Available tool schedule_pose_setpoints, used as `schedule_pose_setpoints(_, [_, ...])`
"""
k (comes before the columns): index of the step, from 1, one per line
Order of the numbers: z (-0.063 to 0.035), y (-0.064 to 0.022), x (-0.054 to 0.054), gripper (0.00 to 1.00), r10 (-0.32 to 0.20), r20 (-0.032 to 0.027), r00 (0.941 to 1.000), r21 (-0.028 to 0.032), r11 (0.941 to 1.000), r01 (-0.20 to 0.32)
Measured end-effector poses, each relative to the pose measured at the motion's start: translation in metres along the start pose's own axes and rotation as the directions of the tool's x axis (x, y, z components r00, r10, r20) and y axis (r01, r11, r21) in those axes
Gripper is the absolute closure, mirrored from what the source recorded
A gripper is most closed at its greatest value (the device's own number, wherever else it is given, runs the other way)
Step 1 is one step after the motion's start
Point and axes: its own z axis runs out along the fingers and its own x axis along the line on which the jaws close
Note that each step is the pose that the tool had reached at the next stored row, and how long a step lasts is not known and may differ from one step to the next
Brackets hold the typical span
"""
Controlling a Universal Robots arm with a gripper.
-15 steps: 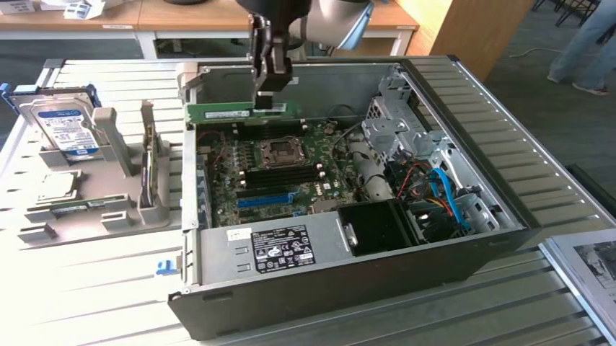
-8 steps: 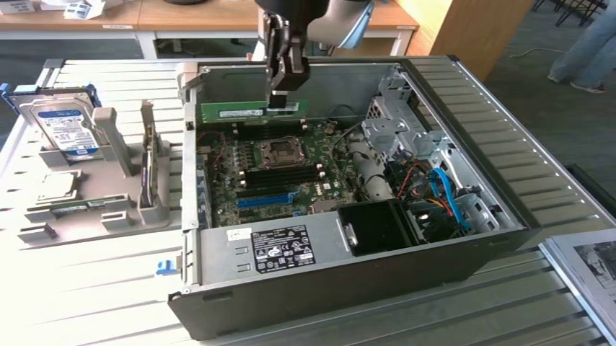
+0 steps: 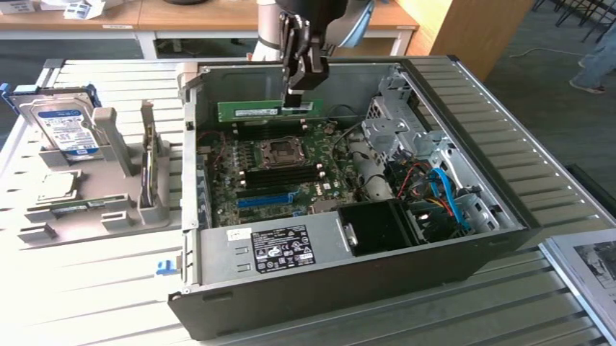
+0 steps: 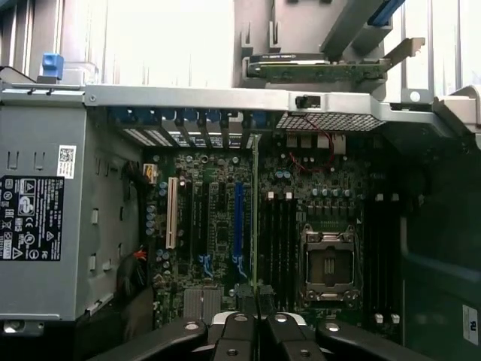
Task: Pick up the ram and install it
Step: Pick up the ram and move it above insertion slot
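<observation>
Black metal gripper (image 3: 299,101) hangs over the open black steel computer case (image 3: 481,238), jaws clamped on the upper edge of the ram (image 3: 260,111), a long thin green circuit-board stick. The ram is level, lengthwise across the case, and clear above the green motherboard (image 3: 231,194). In the exterior view it sits at twelve o'clock of the square silver processor socket (image 3: 282,150). It is not seated in anything.

Risks, as I judge them:
- The grip sits toward one end of the stick, not mid-length. A downward push could seat that end first and cock the board in its slot.
- A small sideways offset would put the bottom edge on a slot wall or on nearby components instead of in the black plastic memory slots (image 4: 279,226).
- The long bright-blue plastic slot (image 4: 239,218) runs parallel and just beside them, so the wrong channel is possible.
- Which way the notch faces cannot be told, and a reversed stick would jam.

What each view gives:
- The exterior view gives the height over the board and how level the stick is. It also takes in the boxy silver hard drive with blue-white label (image 3: 60,130), at nine o'clock of the case.
- The wrist view looks straight down the stick, edge-on as a thin line. The line lies between the blue slot and the nearest black one, probably closer to the black, though the shadow makes that hard to call.
</observation>
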Motion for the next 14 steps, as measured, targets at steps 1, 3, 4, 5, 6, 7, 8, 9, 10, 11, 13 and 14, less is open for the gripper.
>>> schedule_pose_setpoints(1, [-0.0001,-0.0018,0.000,0.88,0.000,0.0001,1.0000,-0.0001,1.0000,0.000])
schedule_pose_setpoints(3, [-0.0004,-0.0058,0.000,0.88,0.000,0.0000,1.0000,-0.0005,1.0000,0.000])
schedule_pose_setpoints(4, [-0.0006,-0.0079,0.000,0.88,0.000,0.0001,1.0000,-0.0007,1.0000,0.000])
schedule_pose_setpoints(5, [-0.0008,-0.0101,0.000,0.88,0.000,0.0001,1.0000,-0.0010,1.0000,0.000])
schedule_pose_setpoints(6, [-0.0010,-0.0124,0.000,0.88,0.000,0.0000,1.0000,-0.0013,1.0000,0.000])
schedule_pose_setpoints(7, [-0.0011,-0.0146,0.000,0.88,0.000,0.0000,1.0000,-0.0016,1.0000,0.000])
schedule_pose_setpoints(8, [-0.0013,-0.0171,0.000,0.88,0.000,0.0001,1.0000,-0.0019,1.0000,0.000])
schedule_pose_setpoints(9, [-0.0015,-0.0194,0.000,0.88,0.000,0.0000,1.0000,-0.0022,1.0000,0.000])
schedule_pose_setpoints(10, [-0.0017,-0.0216,0.000,0.88,0.000,0.0000,1.0000,-0.0025,1.0000,0.000])
schedule_pose_setpoints(11, [-0.0018,-0.0236,0.000,0.88,0.000,0.0000,1.0000,-0.0027,1.0000,0.000])
schedule_pose_setpoints(13, [-0.0021,-0.0267,0.000,0.88,0.000,0.0000,1.0000,-0.0027,1.0000,0.000])
schedule_pose_setpoints(14, [-0.0021,-0.0270,0.000,0.88,0.000,-0.0001,1.0000,-0.0028,1.0000,0.000])
